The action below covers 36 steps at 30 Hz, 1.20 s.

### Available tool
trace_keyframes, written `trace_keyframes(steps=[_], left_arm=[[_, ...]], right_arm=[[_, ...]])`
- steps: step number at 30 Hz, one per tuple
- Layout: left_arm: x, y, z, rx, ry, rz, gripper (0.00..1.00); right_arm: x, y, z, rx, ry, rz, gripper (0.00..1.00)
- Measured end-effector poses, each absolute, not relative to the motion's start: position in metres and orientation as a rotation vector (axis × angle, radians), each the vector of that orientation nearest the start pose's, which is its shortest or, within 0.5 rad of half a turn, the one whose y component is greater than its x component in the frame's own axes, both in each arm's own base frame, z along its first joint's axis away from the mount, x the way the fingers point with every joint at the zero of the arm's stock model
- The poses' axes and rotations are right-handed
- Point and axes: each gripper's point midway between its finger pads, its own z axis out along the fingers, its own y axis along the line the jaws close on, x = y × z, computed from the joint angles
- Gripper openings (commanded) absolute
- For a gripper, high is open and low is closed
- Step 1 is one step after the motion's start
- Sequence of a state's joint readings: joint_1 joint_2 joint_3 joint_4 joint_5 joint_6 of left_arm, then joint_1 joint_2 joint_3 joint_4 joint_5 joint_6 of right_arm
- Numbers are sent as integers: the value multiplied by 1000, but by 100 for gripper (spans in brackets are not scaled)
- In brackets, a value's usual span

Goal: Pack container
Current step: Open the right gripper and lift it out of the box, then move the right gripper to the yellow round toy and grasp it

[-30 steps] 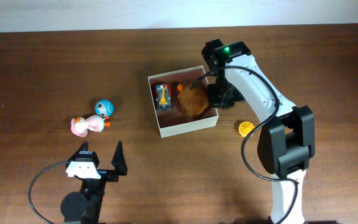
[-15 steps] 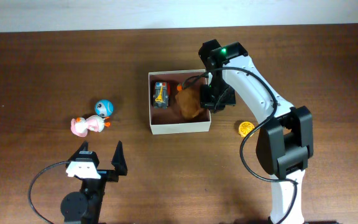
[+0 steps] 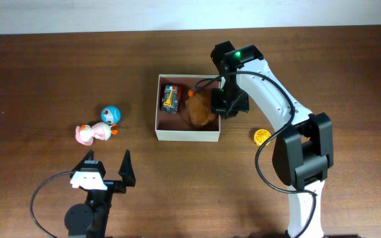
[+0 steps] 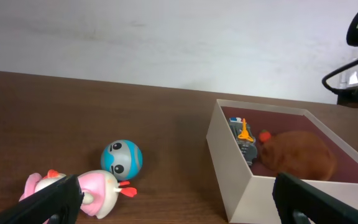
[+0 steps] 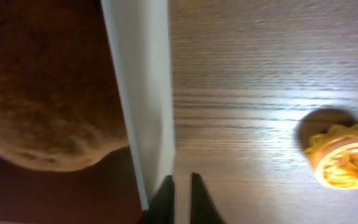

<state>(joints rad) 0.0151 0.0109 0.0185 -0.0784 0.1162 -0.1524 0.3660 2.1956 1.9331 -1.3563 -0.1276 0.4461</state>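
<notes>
The container (image 3: pixel 187 135), a shallow cream-walled box with a pink-brown inside, sits mid-table. It holds a brown plush (image 3: pixel 200 109), a small toy car (image 3: pixel 170 99) and a tiny orange piece (image 3: pixel 192 93). My right gripper (image 3: pixel 227 106) is shut, with its fingertips pressed against the outside of the box's right wall (image 5: pixel 145 93); in the right wrist view the gripper (image 5: pixel 181 180) has nothing between its fingers. My left gripper (image 3: pixel 108 165) stands wide open near the front edge, holding nothing. Ahead of it lie a pink duck (image 4: pixel 95 190) and a blue ball toy (image 4: pixel 121 158).
An orange-yellow disc (image 3: pixel 261 136) lies on the table right of the box, close to the right arm. The pink duck (image 3: pixel 92 133) and blue ball toy (image 3: pixel 110 114) rest left of the box. A pale wall runs along the table's far edge.
The box has slid left and turned square to the table, with the right gripper following against its right wall. The left arm has not moved.
</notes>
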Motion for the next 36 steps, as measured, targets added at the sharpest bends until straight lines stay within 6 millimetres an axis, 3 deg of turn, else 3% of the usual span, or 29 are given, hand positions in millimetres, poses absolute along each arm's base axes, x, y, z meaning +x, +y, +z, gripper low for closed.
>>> trace_keyframes(steps=[1, 2, 6, 10, 14, 22, 25, 28, 36], left_arm=[[245, -16, 161, -49, 1644, -200, 99], [245, -16, 161, -49, 1644, -200, 100], [245, -16, 161, -49, 1644, -200, 100], [245, -16, 161, -49, 1644, -200, 100], [245, -16, 161, -49, 1644, -200, 100], [245, -16, 161, -49, 1644, -200, 99], [245, -16, 161, -49, 1644, -200, 100], [245, -16, 161, -49, 1644, -200, 100], [245, -16, 161, -49, 1644, -200, 100]], right_arm=[[380, 166, 78, 132, 3229, 139, 37], [380, 162, 77, 132, 3230, 120, 52], [374, 135, 80, 131, 3268, 32, 75], [372, 103, 90, 174, 3285, -35, 80], [361, 75, 116, 199, 3280, -86, 80], [346, 51, 187, 210, 3113, -100, 87], [340, 37, 200, 252, 3064, -98, 89], [336, 28, 187, 286, 3075, -113, 89], [336, 35, 111, 276, 3129, -52, 89]])
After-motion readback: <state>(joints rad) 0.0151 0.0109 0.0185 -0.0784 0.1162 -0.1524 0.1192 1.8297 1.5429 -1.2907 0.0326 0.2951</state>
